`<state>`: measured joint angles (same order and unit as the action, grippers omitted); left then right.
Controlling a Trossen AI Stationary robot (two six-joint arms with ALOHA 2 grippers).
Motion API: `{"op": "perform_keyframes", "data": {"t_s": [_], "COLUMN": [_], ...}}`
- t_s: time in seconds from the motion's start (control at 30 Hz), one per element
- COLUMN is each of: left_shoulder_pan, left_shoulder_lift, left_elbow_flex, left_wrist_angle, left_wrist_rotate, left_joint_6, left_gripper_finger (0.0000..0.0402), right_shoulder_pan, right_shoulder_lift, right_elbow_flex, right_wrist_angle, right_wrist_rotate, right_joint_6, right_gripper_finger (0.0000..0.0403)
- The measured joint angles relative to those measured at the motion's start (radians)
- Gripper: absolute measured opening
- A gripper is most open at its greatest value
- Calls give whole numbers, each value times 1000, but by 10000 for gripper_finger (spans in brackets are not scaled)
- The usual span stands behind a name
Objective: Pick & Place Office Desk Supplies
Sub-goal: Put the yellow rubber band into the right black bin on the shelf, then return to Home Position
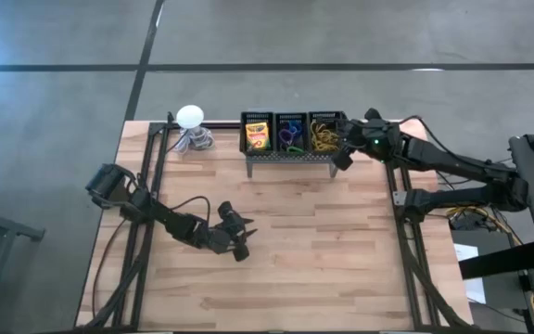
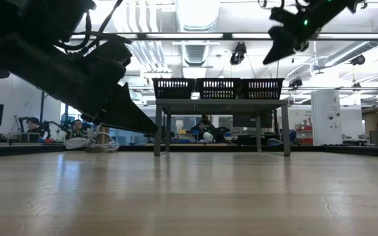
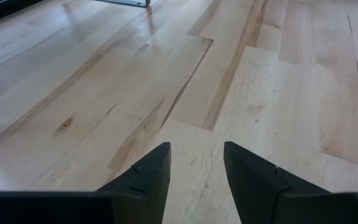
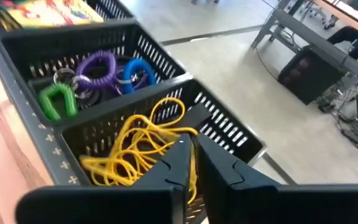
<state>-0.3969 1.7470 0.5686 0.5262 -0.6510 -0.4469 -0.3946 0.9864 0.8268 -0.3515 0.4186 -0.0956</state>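
A wooden table [image 1: 341, 260] is seen from above, and at its far edge a black three-compartment basket rack [image 1: 291, 154] is raised on legs. The left arm [image 1: 156, 215] is stretched low over the table's near-left part, well apart from the rack, and the left gripper [image 3: 196, 163] is held partly open above bare wood with nothing between its fingers [image 3: 151, 171]. The right arm [image 1: 452, 172] is reached in from the right side, and the right gripper [image 4: 193, 163] is poised over the rack's right compartment; its fingers are seen nearly closed, with only a narrow gap left between them, and whether a strand is pinched there cannot be told. A white ball-shaped object [image 1: 190, 117] on a coiled grey base is placed at the table's far-left edge, beside the rack. A yellow-and-green crayon box [image 1: 258, 135] is lain in the left compartment. In the right compartment a tangle of thin yellow rubber bands [image 4: 138, 149] is gathered directly under the right fingertips. In the middle compartment the small elastic rings are kept together: a purple ring [image 4: 96, 67], a green ring [image 4: 58, 99] and a blue ring [image 4: 137, 72], touching or just beside one another.
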Motion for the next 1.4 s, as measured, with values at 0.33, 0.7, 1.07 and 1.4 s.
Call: {"op": "perform_keyframes", "data": {"t_s": [0.33,0.7,1.07,1.4], "left_shoulder_pan": [0,-1,167,458], "left_shoulder_lift": [0,-156,-645,-1073], "left_elbow_flex": [0,-1,-259,-394], "left_wrist_angle": [0,-33,-100,-250], "left_wrist_rotate": [0,105,257,528], "left_joint_6": [-5,73,114,230], "left_gripper_finger": [155,138,114,61], "right_shoulder_pan": [146,650,581,521], "right_shoulder_lift": [-87,-192,-673,-986], "right_elbow_flex": [-19,-431,-650,-768], "right_wrist_angle": [-13,331,295,235], "right_wrist_rotate": [-174,-209,-440,-441], "right_joint_6": [146,245,162,172], "right_gripper_finger": [85,43,11,8]}}
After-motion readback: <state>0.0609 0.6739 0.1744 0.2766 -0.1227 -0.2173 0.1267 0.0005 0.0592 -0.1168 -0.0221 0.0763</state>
